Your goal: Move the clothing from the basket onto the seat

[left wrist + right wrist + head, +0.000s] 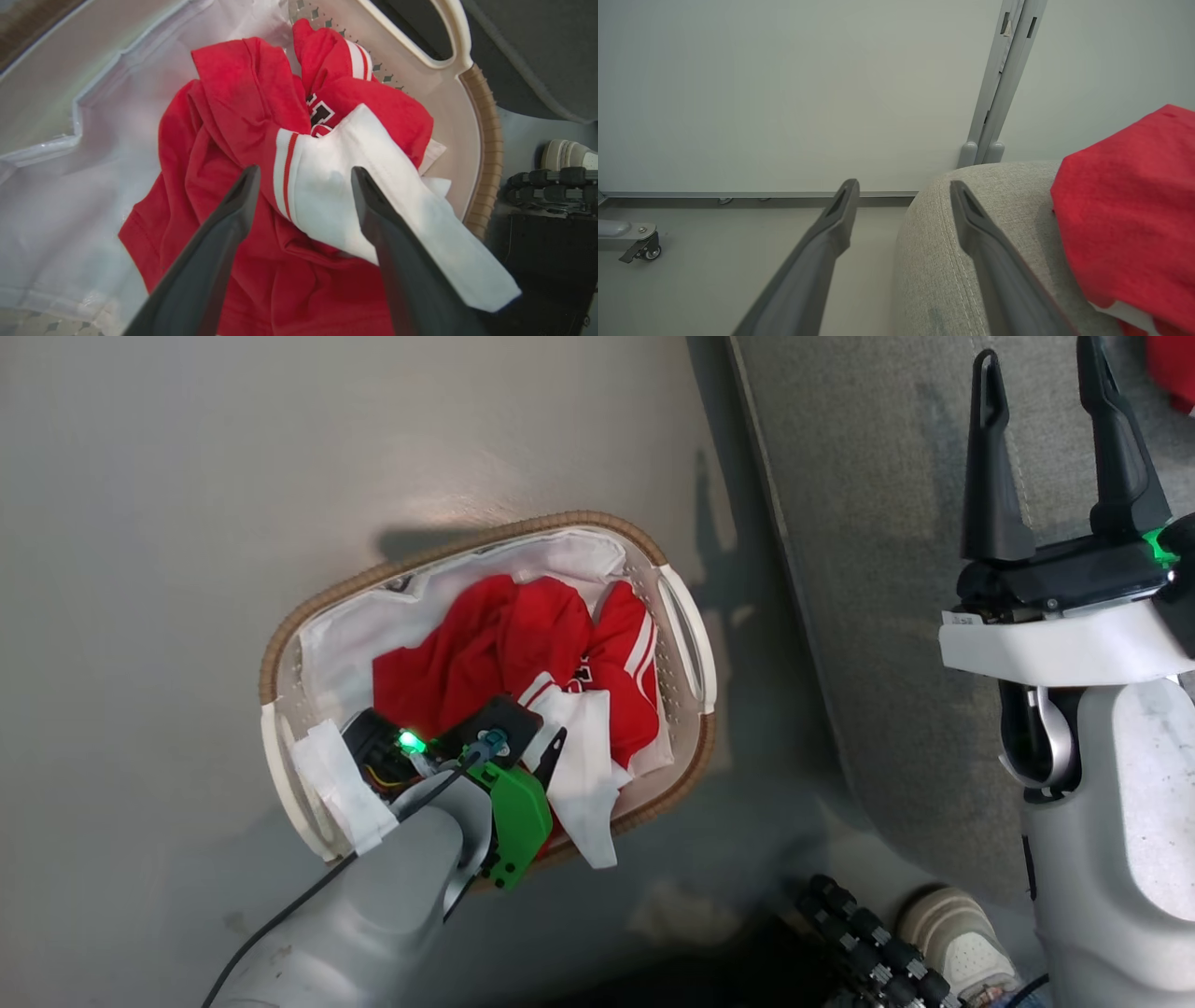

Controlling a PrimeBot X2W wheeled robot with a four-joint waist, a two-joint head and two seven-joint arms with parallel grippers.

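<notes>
Head view: basket point(579, 518) on floor point(187, 569) beside seat point(887, 616), red clothing point(495, 644) piled inside; R gripper point(1038, 364) spread wide, empty, over seat. Left wrist view adds L gripper point(303, 175) spread wide around jersey's white sleeve point(336, 196), not clamped. Right wrist view adds a red garment point(1125, 210) lying on seat.

Grey floor point(187, 523) carries basket point(579, 519); seat point(887, 616) holds red garment point(1125, 210).

Soft, even light. The oval white perforated plastic basket point(579, 519) casts a faint shadow up-frame in the head view; pale glare marks the grey floor point(187, 523) above.
</notes>
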